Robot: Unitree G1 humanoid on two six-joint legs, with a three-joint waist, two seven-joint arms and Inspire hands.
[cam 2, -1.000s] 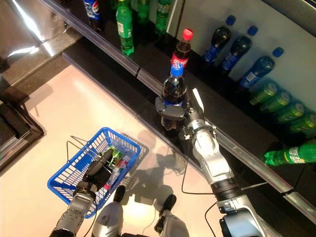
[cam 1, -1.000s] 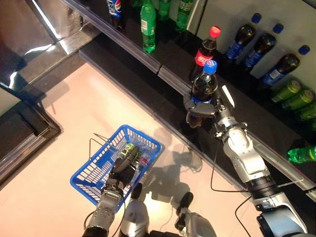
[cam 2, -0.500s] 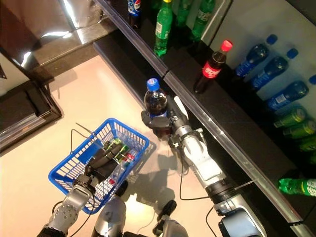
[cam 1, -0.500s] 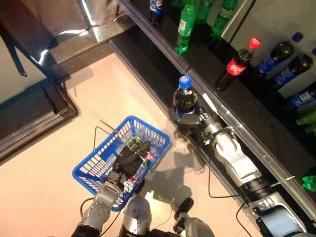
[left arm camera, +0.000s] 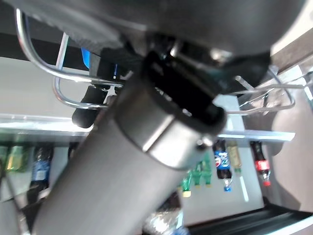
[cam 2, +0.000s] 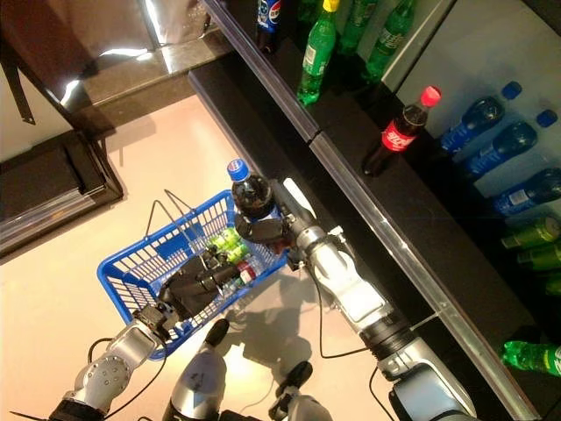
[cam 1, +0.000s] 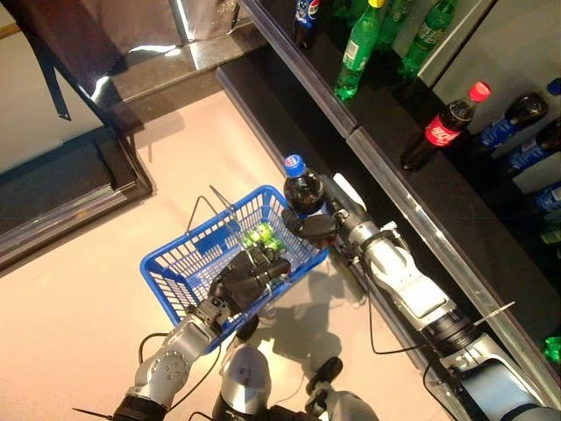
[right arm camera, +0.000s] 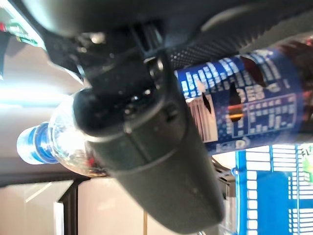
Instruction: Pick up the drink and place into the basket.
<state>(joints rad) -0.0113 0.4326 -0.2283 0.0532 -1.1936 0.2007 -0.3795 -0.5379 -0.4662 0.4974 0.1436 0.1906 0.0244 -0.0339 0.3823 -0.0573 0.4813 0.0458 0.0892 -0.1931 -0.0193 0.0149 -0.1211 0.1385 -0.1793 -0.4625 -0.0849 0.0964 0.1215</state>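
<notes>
A dark cola bottle (cam 1: pixel 302 189) with a blue cap stays upright in my right hand (cam 1: pixel 317 226), whose fingers and thumb (right arm camera: pixel 146 147) wrap its blue label (right arm camera: pixel 244 103). The bottle hangs over the far right corner of the blue wire basket (cam 1: pixel 171 272), just inside the rim. My left hand (cam 1: pixel 245 282) is curled round the basket's wire handle and holds it up off the floor. Green bottles (cam 1: pixel 260 235) lie inside the basket. Its wire handle with a black grip (left arm camera: pixel 90 95) shows in the left wrist view.
A dark shelf edge (cam 1: pixel 386 175) runs diagonally on the right. On the shelf stand green bottles (cam 1: pixel 355 53), a red-capped cola (cam 1: pixel 443 127) and blue-capped dark bottles (cam 1: pixel 513 132). A dark step (cam 1: pixel 70 175) borders the pale floor on the left.
My right hand has carried the cola bottle down and left from the shelf edge to over the basket's corner. The left hand has brought the basket closer to it. The camera has also shifted.
</notes>
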